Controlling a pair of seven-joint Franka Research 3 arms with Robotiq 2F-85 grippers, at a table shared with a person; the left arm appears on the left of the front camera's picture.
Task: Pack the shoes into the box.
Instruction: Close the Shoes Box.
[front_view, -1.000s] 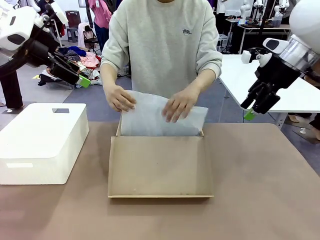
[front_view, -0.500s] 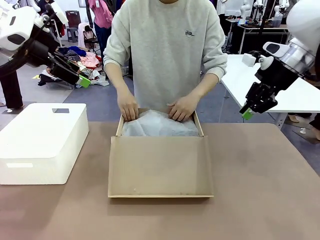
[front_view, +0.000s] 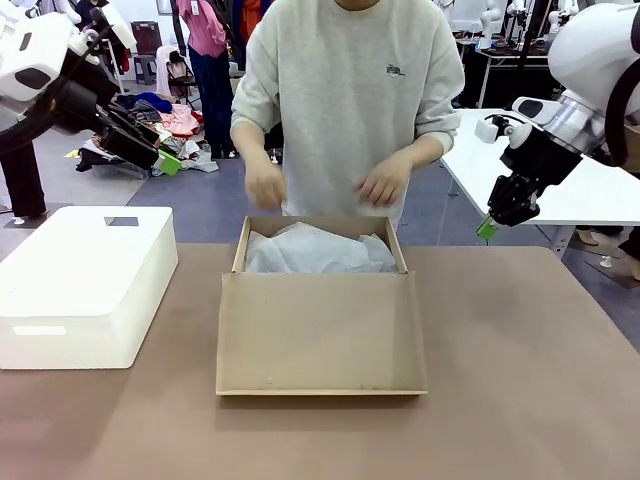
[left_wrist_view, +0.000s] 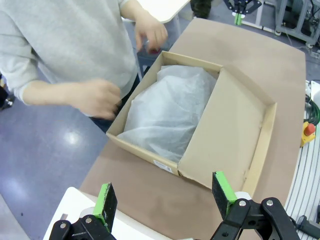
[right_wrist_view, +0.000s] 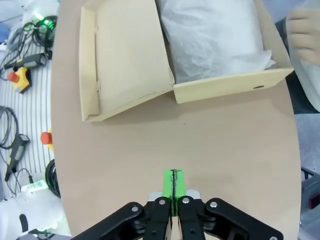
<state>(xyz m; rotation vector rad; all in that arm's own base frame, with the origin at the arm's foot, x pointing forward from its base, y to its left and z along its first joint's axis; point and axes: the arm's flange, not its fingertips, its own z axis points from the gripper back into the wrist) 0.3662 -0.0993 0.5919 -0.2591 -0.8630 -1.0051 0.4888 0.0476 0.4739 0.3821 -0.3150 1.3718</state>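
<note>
Person's hands (front_view: 266, 186) hover just behind the tissue-filled open box (front_view: 320, 340)

Box (front_view: 318, 330) plain brown cardboard, tissue paper (front_view: 315, 250) in it white. Table (front_view: 520, 400) dull brown. Block (front_view: 85, 285) white (small grey patch on top). Person's sweatshirt (front_view: 350, 90) light grey, tiny dark chest mark. Left tool (left_wrist_view: 164, 196) and right tool (right_wrist_view: 173, 181) black, green pads. Floor (left_wrist_view: 50, 150) blue-grey.

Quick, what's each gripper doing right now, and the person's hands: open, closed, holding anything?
Left gripper: open, empty.
Right gripper: shut, pads together, nothing between them.
Person's hands: raised above the box, blurred; nothing seen in them.
</note>
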